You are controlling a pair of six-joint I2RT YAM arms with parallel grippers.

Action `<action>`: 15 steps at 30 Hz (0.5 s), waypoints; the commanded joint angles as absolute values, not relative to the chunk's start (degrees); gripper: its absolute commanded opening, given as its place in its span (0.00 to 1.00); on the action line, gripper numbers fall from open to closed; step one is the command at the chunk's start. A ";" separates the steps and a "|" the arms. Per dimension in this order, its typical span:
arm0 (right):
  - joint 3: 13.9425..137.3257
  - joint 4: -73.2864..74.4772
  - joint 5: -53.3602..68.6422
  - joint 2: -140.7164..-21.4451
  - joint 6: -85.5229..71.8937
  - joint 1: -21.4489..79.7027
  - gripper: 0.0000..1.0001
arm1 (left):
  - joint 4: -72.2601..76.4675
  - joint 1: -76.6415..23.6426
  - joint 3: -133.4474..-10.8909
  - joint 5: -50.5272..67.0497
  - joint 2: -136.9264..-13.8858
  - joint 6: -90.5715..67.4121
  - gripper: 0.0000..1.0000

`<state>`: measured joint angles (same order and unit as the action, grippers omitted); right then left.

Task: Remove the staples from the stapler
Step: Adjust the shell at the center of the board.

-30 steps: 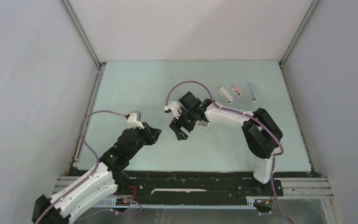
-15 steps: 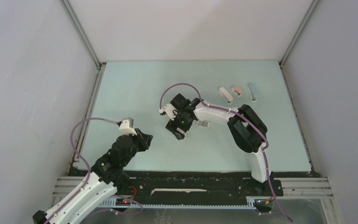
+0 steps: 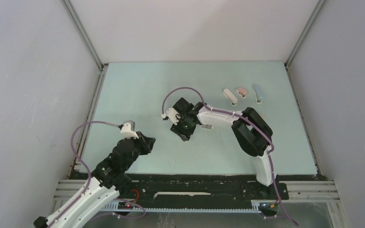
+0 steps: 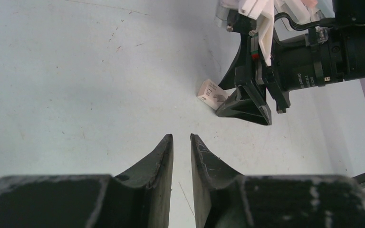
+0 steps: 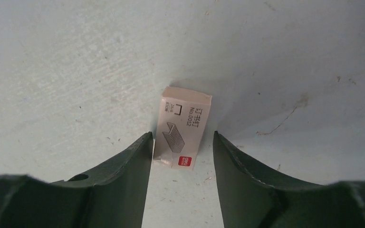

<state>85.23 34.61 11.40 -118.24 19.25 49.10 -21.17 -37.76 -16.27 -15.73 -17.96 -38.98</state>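
**Right arm brackets a staple box; staplers sit apart**

The right end effector (image 5: 181,138) stands released, its jaws spread either side of a small white staple box (image 5: 184,124) that lies flat on the desk (image 3: 138,85). The left-hand finger is just beside the box's edge and the other finger is clear of it, so nothing is clamped. Straddling the box this way looks like the set-up for picking it up or shifting it.

The right arm reaches leftward from its base to the middle of the desk, elbow folded high, forearm stretched out, wrist tipped down so the fingers point at the surface.

The left end effector (image 4: 181,138) is nearly closed, with a slim gap between the jaws, and grasps nothing. Its arm extends forward and rightward, wrist raised, aimed at the box (probably waiting in reserve).

A white stapler (image 3: 230,96), a pink stapler (image 3: 241,90) and a blue stapler (image 3: 258,93) lie in a row at the far right, well apart from both arms. No loose staples can be made out; any still loaded are hidden. A small grey thing (image 3: 208,127) beside the right forearm is too small to identify.
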 commanded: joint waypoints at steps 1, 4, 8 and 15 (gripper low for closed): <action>81.39 35.95 11.48 -115.86 21.44 48.99 0.56 | -21.43 -37.63 -14.79 -14.64 -17.03 -38.86 0.26; 79.67 36.20 12.28 -114.13 22.73 48.64 0.53 | -21.37 -37.64 -14.98 -14.34 -16.65 -38.85 0.26; 75.98 36.34 14.04 -110.44 24.71 47.75 0.48 | -21.08 -37.68 -15.14 -13.85 -16.93 -38.44 0.25; 71.74 36.00 17.91 -106.68 26.41 45.02 0.46 | -19.87 -37.64 -15.22 -12.98 -17.56 -37.65 0.26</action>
<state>72.93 34.74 14.94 -109.56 24.51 46.72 -21.63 -37.76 -15.97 -13.85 -17.26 -38.92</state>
